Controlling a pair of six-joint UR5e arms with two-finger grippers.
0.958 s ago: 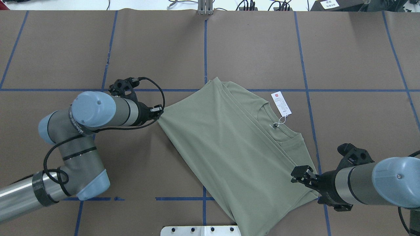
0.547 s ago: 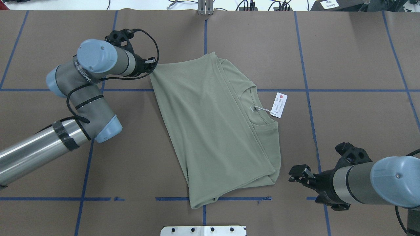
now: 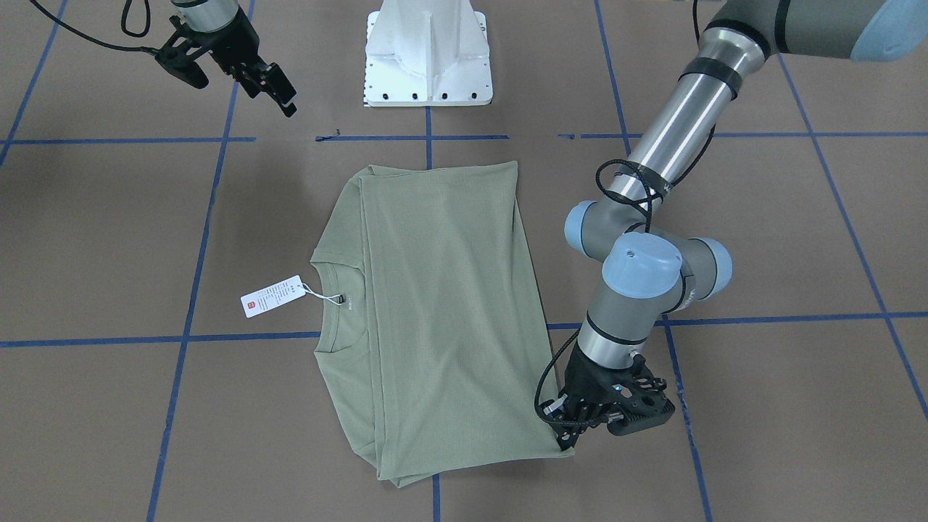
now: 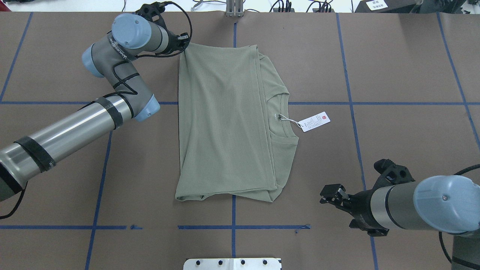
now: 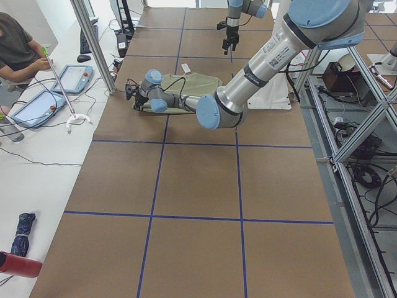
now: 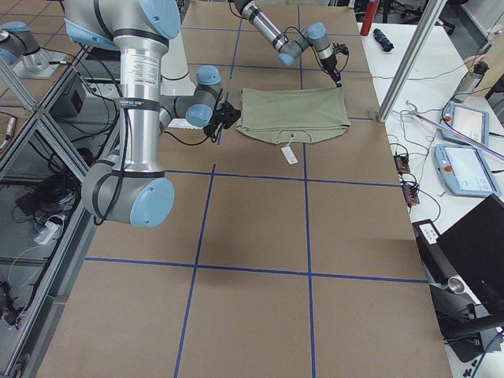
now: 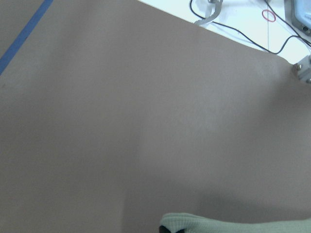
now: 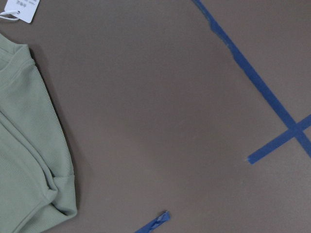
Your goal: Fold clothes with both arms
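Got a sage-green knit shirt (image 4: 221, 123) lying flat mid-desk (image 4: 405, 67), folded into a tall, soft-edged rectangle with a fine ribbed weave. Can see the round collar (image 4: 276, 112) poking out one long side, white paper hang tag (image 4: 315, 122) on string resting on the matte brown paper crossed with blue tape (image 4: 348, 56). Seeing the left gripper (image 4: 183, 40) jaws pinching the shirt's far corner. Spotting the right gripper (image 4: 332, 193) off the fabric, jaws spread, nothing in them.
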